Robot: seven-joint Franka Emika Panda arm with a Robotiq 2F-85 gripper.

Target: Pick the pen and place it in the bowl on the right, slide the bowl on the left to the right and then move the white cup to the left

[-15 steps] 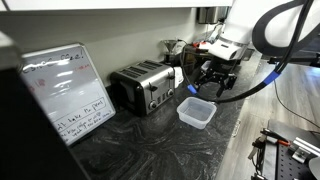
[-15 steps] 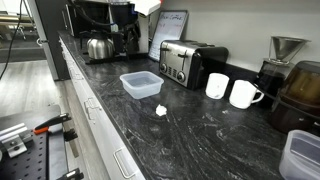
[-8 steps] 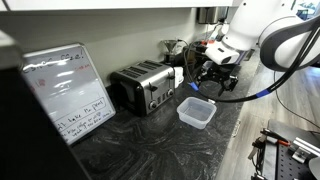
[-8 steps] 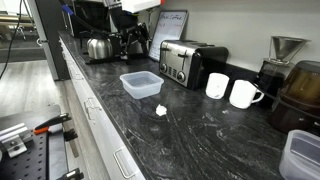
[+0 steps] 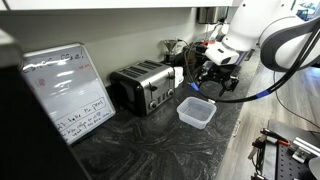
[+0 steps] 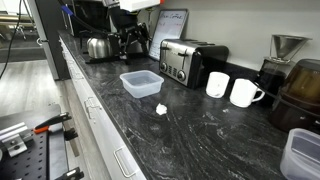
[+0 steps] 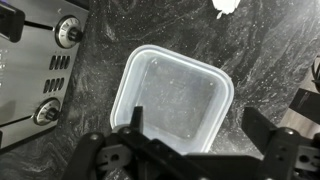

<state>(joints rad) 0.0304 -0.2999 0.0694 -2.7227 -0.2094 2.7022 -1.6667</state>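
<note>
We note the gripper (image 7: 197, 128) spread and empty, directly above the clear bowl (image 7: 175, 90) at frame centre. No pen found. The white scrap (image 7: 228, 6) at the upper right edge is possibly it, but too blurred to tell.

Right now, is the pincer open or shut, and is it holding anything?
Pincer: open and holding nothing; it hovers above the clear plastic container.

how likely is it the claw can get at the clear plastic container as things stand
Probably yes. The claw hangs open right over the container, which looks empty, with nothing between them; the toaster sits beside it, apart.
</note>
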